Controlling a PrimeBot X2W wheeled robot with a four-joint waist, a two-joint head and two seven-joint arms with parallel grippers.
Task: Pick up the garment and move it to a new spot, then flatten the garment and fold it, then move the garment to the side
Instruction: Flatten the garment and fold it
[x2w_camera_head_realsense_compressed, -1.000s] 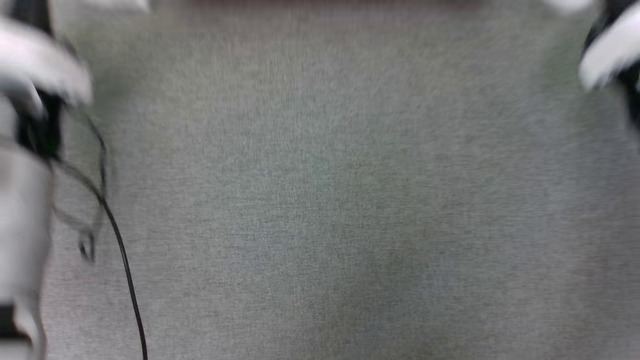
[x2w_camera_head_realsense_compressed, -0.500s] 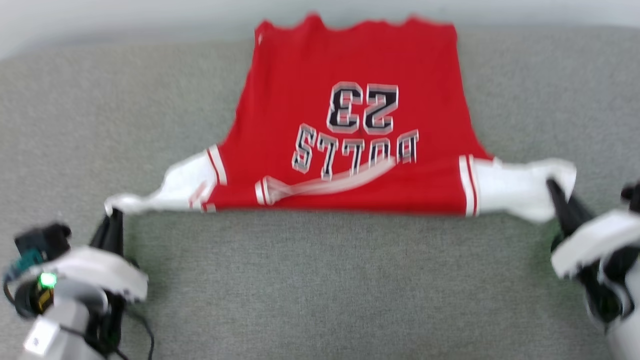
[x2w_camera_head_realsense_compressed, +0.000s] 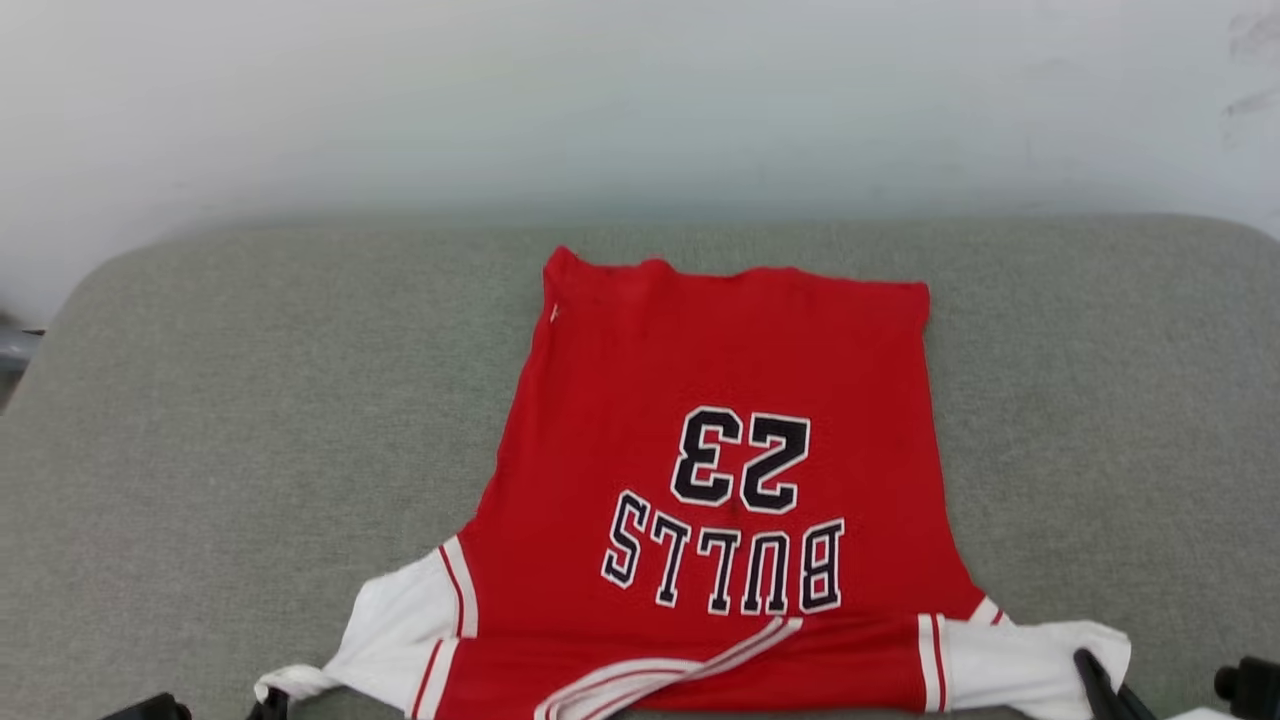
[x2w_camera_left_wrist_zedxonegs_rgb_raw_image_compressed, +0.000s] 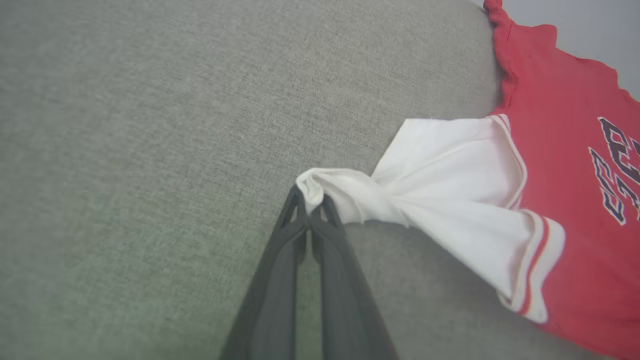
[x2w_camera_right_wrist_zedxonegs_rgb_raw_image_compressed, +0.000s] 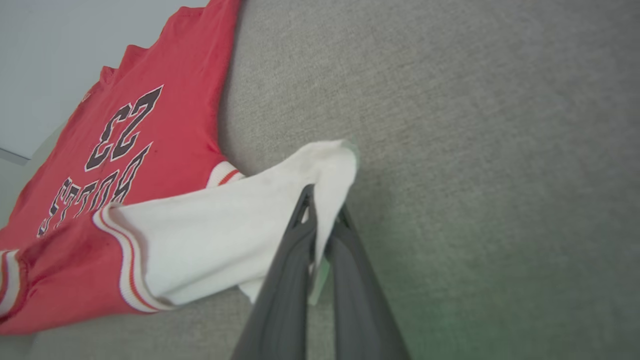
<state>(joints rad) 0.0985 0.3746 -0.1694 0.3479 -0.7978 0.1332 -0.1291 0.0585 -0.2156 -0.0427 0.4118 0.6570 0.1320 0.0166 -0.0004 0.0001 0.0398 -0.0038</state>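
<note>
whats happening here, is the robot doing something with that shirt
A two-armed robot is spreading out the garment, a red jersey, on a grey padded surface. The left gripper is shut on the bunched tip of one white sleeve, and the right gripper is shut on the edge of the other sleeve, with the sleeves drawn out to opposite sides. The jersey lies lettering up, hem at the far edge. No fold has been made yet.
</note>
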